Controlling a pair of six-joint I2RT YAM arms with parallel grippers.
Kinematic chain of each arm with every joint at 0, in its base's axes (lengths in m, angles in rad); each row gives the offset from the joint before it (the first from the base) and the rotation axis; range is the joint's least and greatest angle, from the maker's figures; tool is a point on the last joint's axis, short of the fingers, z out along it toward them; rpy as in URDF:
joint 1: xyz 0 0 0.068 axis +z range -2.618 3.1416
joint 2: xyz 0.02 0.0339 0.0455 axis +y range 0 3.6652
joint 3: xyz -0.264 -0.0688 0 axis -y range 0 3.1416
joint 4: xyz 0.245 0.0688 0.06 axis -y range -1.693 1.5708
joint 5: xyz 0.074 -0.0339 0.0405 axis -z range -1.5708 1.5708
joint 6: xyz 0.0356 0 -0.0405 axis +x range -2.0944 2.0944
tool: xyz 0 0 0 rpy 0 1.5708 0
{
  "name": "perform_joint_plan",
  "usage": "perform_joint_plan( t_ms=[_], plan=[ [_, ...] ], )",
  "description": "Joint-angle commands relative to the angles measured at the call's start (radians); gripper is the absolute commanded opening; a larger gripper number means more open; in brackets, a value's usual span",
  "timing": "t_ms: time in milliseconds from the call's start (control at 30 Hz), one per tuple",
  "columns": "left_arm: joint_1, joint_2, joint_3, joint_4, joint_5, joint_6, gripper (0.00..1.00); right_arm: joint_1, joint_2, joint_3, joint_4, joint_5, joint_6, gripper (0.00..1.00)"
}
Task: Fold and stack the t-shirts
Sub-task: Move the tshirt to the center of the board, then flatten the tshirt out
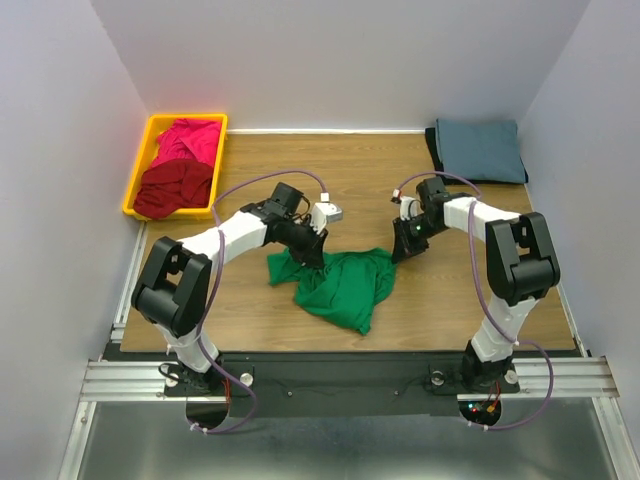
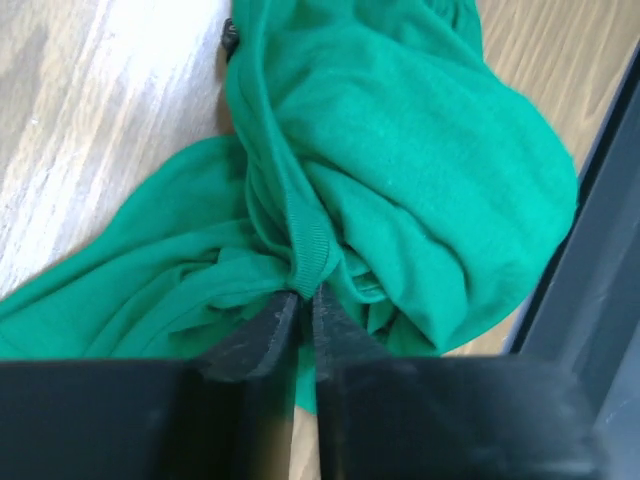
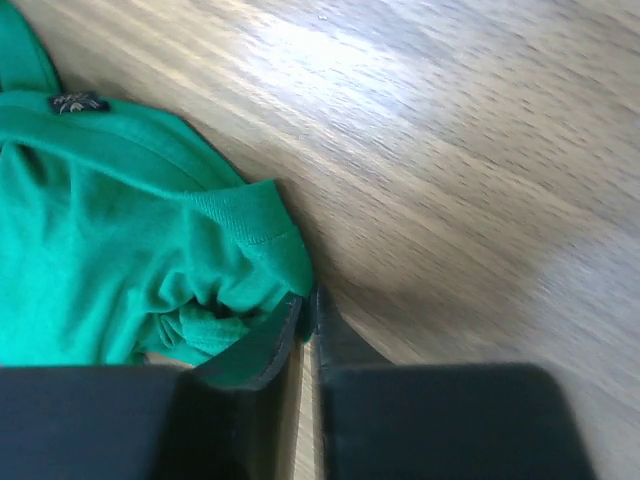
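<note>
The bright green t-shirt (image 1: 345, 285) lies crumpled on the wooden table between my two arms. My left gripper (image 1: 312, 252) is shut on a bunched fold of it at its upper left; the left wrist view shows the green cloth (image 2: 400, 170) pinched at the fingertips. My right gripper (image 1: 402, 250) is shut on the shirt's right edge; the right wrist view shows the green hem (image 3: 240, 230) caught between the tips. The magenta pink shirt (image 1: 188, 140) and the dark red shirt (image 1: 175, 187) lie in a bin. The slate blue-grey shirt (image 1: 480, 150) lies folded at the back right on black cloth (image 1: 433, 145).
The yellow plastic bin (image 1: 140, 165) stands at the table's back left. White walls close in the table on three sides. A metal rail (image 1: 340, 375) runs along the near edge by the arm bases.
</note>
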Motion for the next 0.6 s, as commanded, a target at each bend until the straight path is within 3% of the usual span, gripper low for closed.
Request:
perform_joint_plan(
  t_ms=[0, 167, 300, 433, 500, 567],
  plan=[
    [0.024, -0.028, 0.099, -0.047, 0.022, 0.020, 0.00, 0.002, -0.052, 0.052, 0.005, 0.083, -0.012, 0.01],
    [0.095, -0.055, 0.277, -0.130, -0.046, 0.080, 0.00, -0.014, -0.152, 0.162, -0.003, 0.220, -0.044, 0.01],
    [0.142, -0.028, 0.553, -0.121, -0.271, 0.141, 0.00, -0.027, -0.177, 0.377, 0.000, 0.401, -0.098, 0.01],
    [0.178, 0.058, 0.868, -0.081, -0.415, 0.196, 0.00, -0.042, -0.100, 0.808, 0.017, 0.542, -0.171, 0.01],
    [0.184, 0.095, 1.076, -0.079, -0.472, 0.235, 0.00, -0.050, -0.057, 0.963, 0.021, 0.568, -0.182, 0.01],
    [0.188, 0.129, 1.177, -0.047, -0.508, 0.265, 0.00, -0.048, -0.014, 1.160, 0.025, 0.569, -0.213, 0.01]
  ],
)
